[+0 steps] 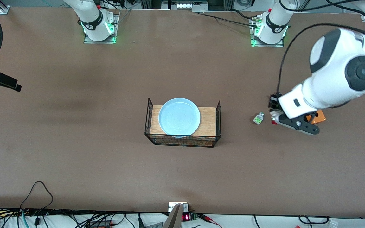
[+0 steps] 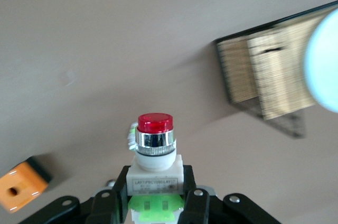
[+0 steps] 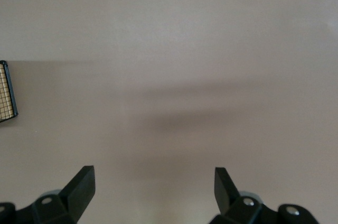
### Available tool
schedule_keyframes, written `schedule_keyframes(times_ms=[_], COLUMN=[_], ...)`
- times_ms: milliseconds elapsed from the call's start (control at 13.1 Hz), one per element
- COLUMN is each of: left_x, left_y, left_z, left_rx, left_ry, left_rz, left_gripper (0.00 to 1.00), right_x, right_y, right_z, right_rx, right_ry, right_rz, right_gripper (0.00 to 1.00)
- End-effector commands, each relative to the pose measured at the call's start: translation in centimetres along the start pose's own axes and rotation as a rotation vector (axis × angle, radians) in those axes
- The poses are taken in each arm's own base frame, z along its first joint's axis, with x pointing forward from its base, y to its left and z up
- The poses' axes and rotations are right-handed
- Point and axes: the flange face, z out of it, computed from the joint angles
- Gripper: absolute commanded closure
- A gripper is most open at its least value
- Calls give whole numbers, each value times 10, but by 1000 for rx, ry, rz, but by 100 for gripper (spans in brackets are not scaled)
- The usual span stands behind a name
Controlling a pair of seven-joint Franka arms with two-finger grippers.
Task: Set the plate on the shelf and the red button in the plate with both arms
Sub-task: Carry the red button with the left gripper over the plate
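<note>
Wire mesh forms the basket (image 1: 182, 140) at mid-table in the front view, and of the things on the table it lies nearest the camera. It holds a wooden tray (image 1: 207, 122), and the plate (image 1: 179, 116) lies flat on that tray, covering most of the wood. Toward the left arm's end of the table a small white-green piece (image 1: 258, 118) lies loose on the table. Just beside it in this view the left gripper (image 1: 275, 119) is well above the table, with a sliver of the red button (image 1: 273, 122) showing at its tip; the arm's bulk hides the rest. An orange box (image 1: 318, 116) pokes out from under that arm, mostly covered. The right arm's hand shows at the left edge of this view.

From the left wrist view, the left gripper (image 2: 156, 198) is clamped on the red button (image 2: 155, 152), fingers (image 2: 109, 205) pressed against its white and green body, red cap pointing away from the wrist. The orange box (image 2: 20, 184) with its hole sits on the table nearby. The basket (image 2: 264, 76) and the plate (image 2: 323, 65) are blurred and cut off at the edge.

From the right wrist view, the right gripper (image 3: 154, 187) hangs over bare table with fingers (image 3: 82, 184) spread wide, gripping nothing. A corner of the basket (image 3: 7, 93) is cut off at the edge.
</note>
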Motion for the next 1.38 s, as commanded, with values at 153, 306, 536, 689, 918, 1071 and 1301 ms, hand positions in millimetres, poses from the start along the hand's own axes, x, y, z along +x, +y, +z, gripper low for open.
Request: schedule_keyframes(times_ms=[153, 306, 536, 689, 918, 1071, 1301], left_x=[30, 54, 67, 65, 60, 62, 64], left_y=[136, 176, 238, 257, 272, 270, 270], left_z=[-9, 6, 79, 118, 170, 189, 200], left_rx=[-84, -159, -163, -101, 5, 15, 12], left_ry=[59, 171, 171, 146, 116, 93, 84], left_rz=[-124, -130, -150, -190, -184, -205, -209], left_gripper=[96, 96, 96, 96, 95, 92, 60], right_x=[-30, -37, -38, -36, -32, -32, -31], right_y=[2, 3, 0, 0, -10, -6, -6], right_z=[12, 9, 6, 6, -1, -4, -4], right_rx=[5, 11, 7, 6, 11, 14, 7], right_ry=[29, -2, 0, 1, 17, 23, 23], right_rz=[-29, -16, -21, -22, -37, -30, -31], right_gripper=[0, 0, 0, 0, 0, 0, 0])
